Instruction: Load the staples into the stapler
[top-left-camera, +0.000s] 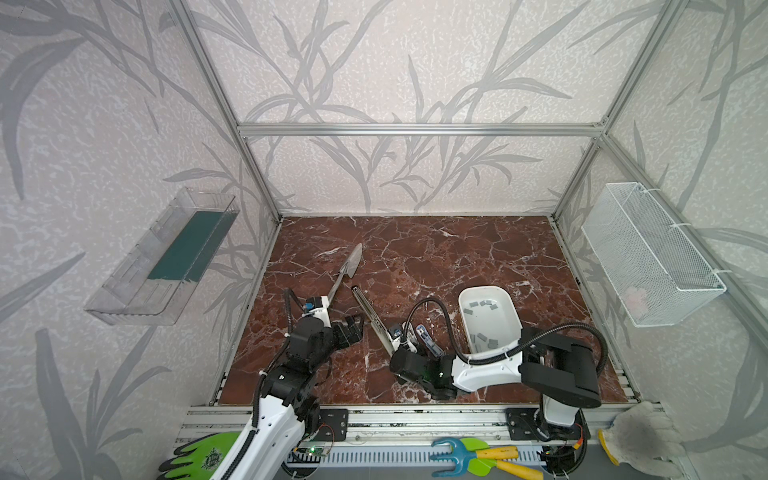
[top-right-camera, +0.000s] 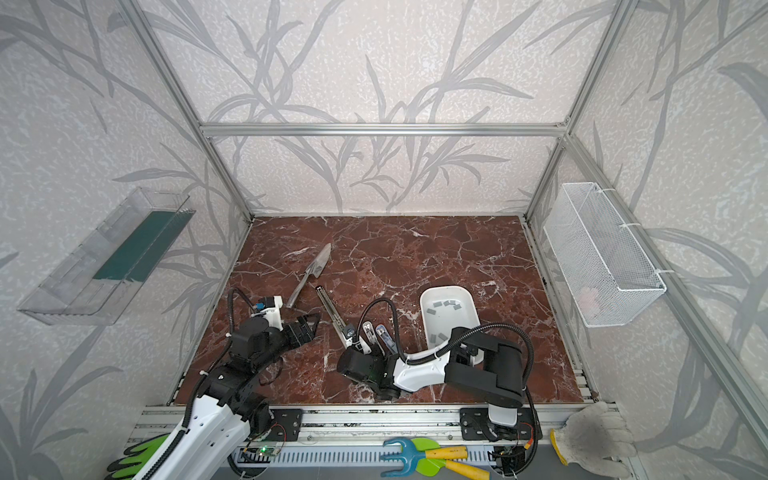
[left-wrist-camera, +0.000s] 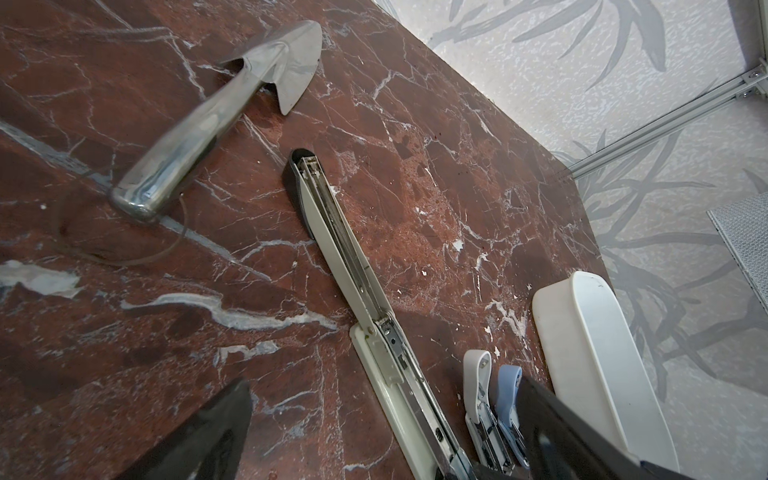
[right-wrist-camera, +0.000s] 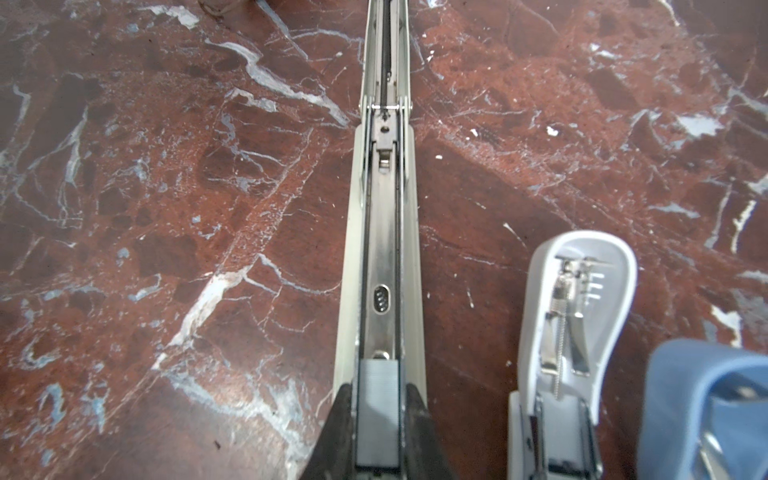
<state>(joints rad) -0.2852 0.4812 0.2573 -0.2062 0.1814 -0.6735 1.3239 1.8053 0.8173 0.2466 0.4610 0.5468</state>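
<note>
One staple strip (right-wrist-camera: 377, 415) sits pinched in the right gripper (right-wrist-camera: 378, 390), jaws narrow on its long sides, at near end of the long stapler (right-wrist-camera: 380, 232), which lies opened flat on table; seated in channel or not, can't tell. Judgement: strip is light, stiff, slick, and prone to snap along its glue line; side pinch w/ light squeeze suits it. Right arm folded low, forearm approx level, wrist aimed along rail toward 11 o'clock in both top views. Left gripper (top-left-camera: 353, 328) hovers at stapler's 9 o'clock, jaws wide, nothing held. Spare staples (top-left-camera: 493, 307) lie in white tray (top-left-camera: 496, 324) at 3 o'clock. Trowel (top-left-camera: 352, 264) lies farthest, approx 12 o'clock.
</note>
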